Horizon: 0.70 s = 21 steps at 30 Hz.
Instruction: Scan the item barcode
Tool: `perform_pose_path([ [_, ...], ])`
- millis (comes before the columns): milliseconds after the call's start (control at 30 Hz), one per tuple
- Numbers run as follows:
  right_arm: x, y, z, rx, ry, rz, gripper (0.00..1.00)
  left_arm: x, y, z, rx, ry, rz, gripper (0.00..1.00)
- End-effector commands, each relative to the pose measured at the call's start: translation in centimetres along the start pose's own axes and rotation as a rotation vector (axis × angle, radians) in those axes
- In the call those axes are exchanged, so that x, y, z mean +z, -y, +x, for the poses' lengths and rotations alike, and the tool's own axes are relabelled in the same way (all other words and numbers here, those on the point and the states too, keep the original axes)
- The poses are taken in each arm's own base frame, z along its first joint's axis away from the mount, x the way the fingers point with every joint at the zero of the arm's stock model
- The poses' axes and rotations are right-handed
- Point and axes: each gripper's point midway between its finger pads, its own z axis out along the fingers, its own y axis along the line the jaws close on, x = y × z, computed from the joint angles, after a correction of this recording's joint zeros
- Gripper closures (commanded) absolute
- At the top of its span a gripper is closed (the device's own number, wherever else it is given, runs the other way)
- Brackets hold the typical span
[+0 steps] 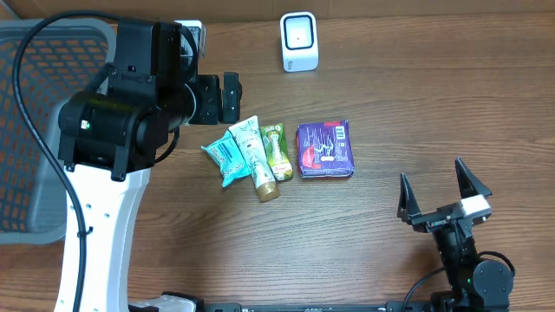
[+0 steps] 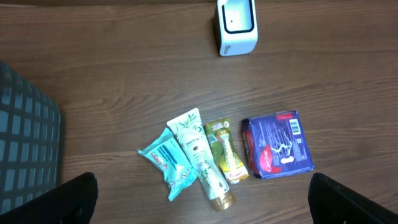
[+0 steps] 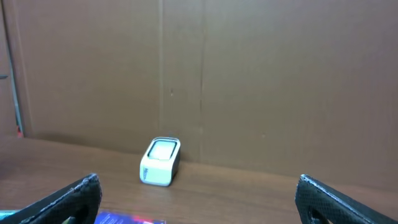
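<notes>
Four items lie side by side at table centre: teal packet, white tube, green sachet, purple pack. Scanner: far centre. Left gripper: jaws spread, empty, far-left of items. Right gripper: jaws spread, empty, near right

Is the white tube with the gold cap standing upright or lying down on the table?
Lying down. The white tube lies flat on the table, its full length showing from above, beside a teal packet.

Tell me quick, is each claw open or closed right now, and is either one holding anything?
Left claw: open, holding nothing.
Right claw: open, holding nothing.
</notes>
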Motion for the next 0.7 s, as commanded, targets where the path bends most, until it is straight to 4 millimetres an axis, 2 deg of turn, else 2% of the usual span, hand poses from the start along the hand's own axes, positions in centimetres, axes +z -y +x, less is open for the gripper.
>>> perform_pose_path([
  [0, -0.3, 0.1, 0.6, 0.0, -0.011, 0.011, 0.0, 0.0, -0.1, -0.3, -0.006, 0.007, -0.009, 0.0],
  [100, -0.4, 0.0, 2.2, 0.01, -0.077, 0.005, 0.0, 0.0, -0.1, -0.3, -0.006, 0.006, -0.009, 0.0],
  [200, -0.9, -0.6, 5.3, 0.032, -0.206, -0.023, 0.0, 0.0, -0.1, -0.3, -0.006, 0.007, -0.009, 0.0],
  [233, -1.0, -0.6, 5.8, 0.047, -0.226, -0.024, 0.0, 0.0, -0.1, -0.3, -0.006, 0.006, -0.009, 0.0],
  [333, -0.9, -0.8, 5.7, 0.121, -0.221, -0.024, 0.0, 0.0, -0.1, -0.3, -0.006, 0.006, -0.009, 0.0],
  [667, -0.9, -0.8, 5.7, 0.125, -0.221, -0.023, 0.0, 0.0, -0.1, -0.3, -0.006, 0.006, -0.009, 0.0],
])
